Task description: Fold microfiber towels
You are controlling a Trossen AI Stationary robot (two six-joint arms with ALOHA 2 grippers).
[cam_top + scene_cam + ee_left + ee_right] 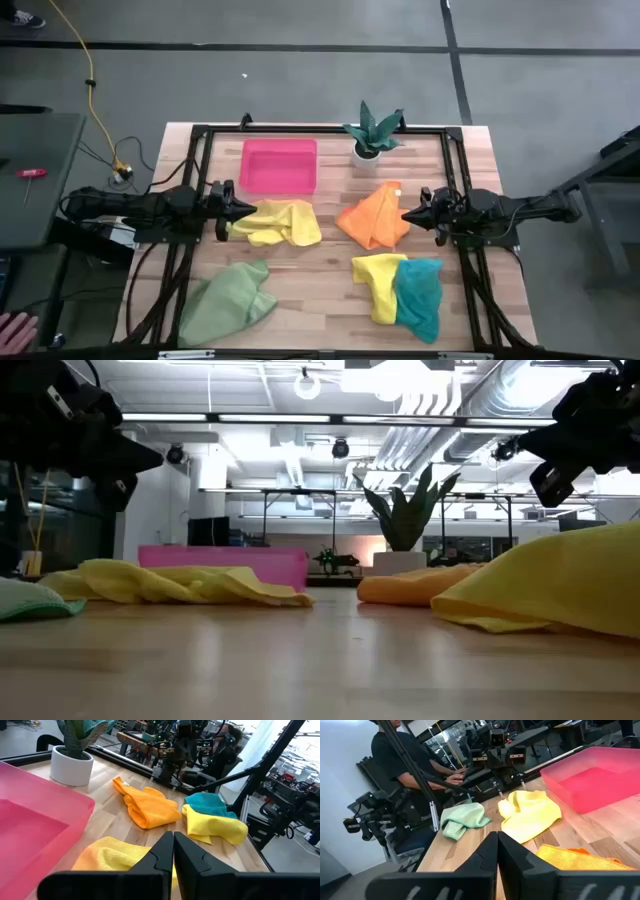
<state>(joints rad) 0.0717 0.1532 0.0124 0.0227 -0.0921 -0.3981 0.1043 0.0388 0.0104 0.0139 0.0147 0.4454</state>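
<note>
Several microfiber towels lie crumpled on the wooden table: a yellow one (282, 222) left of centre, an orange one (376, 216) right of centre, a light green one (228, 301) at the near left, and another yellow one (380, 282) with a teal one (420, 296) beside it at the near right. My left gripper (250, 212) hovers shut just left of the first yellow towel (112, 855), above it. My right gripper (405, 214) hovers shut at the orange towel's (580, 858) right edge, above it.
A pink tray (279, 165) stands at the far middle, a potted plant (372, 133) to its right. A black frame (320, 128) runs round the table. A person (400, 760) shows beyond the table's left side, and a hand (12, 328) shows at the near left.
</note>
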